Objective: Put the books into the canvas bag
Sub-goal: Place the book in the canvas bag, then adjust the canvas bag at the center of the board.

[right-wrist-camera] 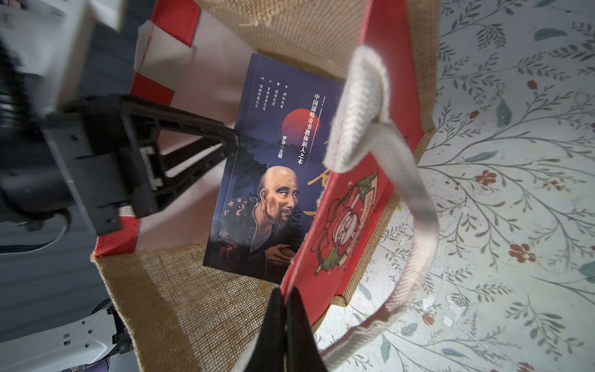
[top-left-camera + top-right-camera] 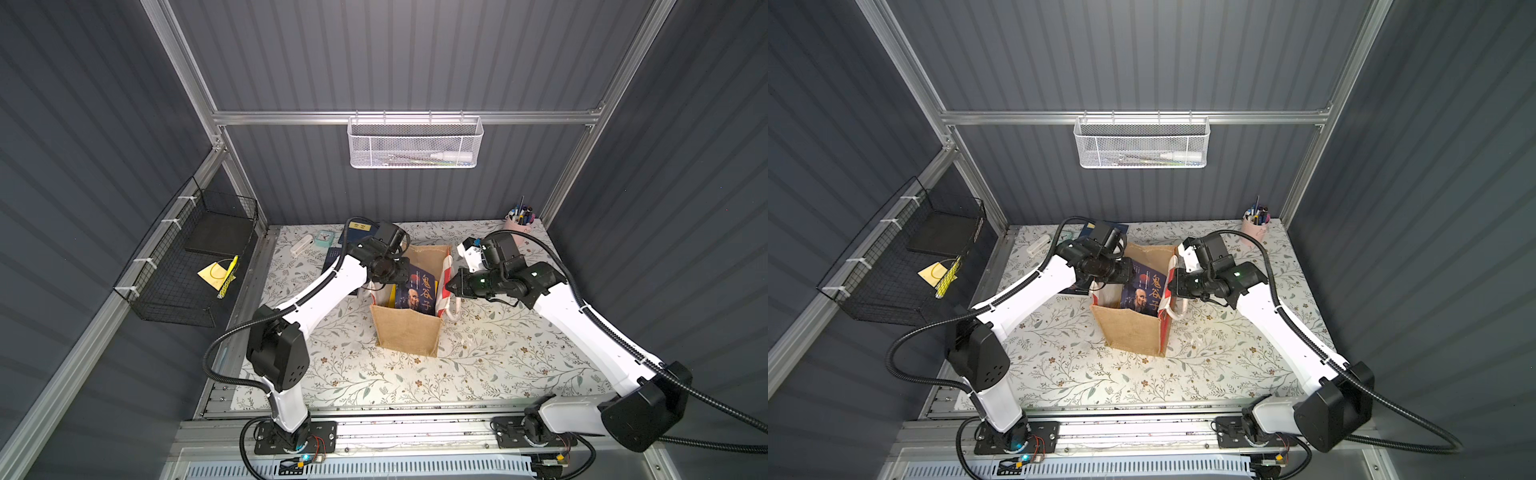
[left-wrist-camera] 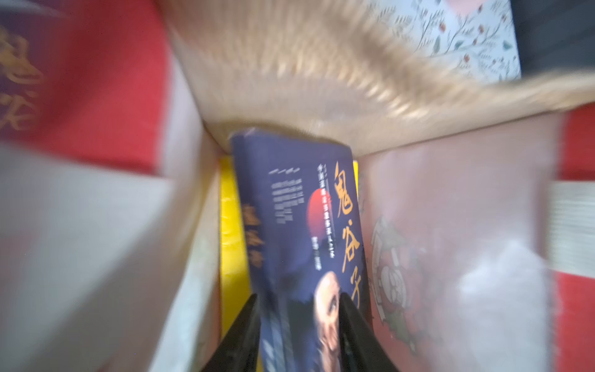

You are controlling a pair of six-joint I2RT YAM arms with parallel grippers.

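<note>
Navy portrait book (image 1: 264, 180) stands inside my canvas bag (image 2: 409, 334), just beside a yellow book (image 3: 230, 225). My left pincer (image 3: 299, 298) straddles its edge; I cannot tell whether it presses. My right pincer (image 1: 285, 294) is clamped on the bag's red-striped rim, mid-counter (image 2: 498, 365).

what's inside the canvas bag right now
An old-man portrait book stands inside the canvas bag, a yellow book behind it. The floor and any other books are covered.
</note>
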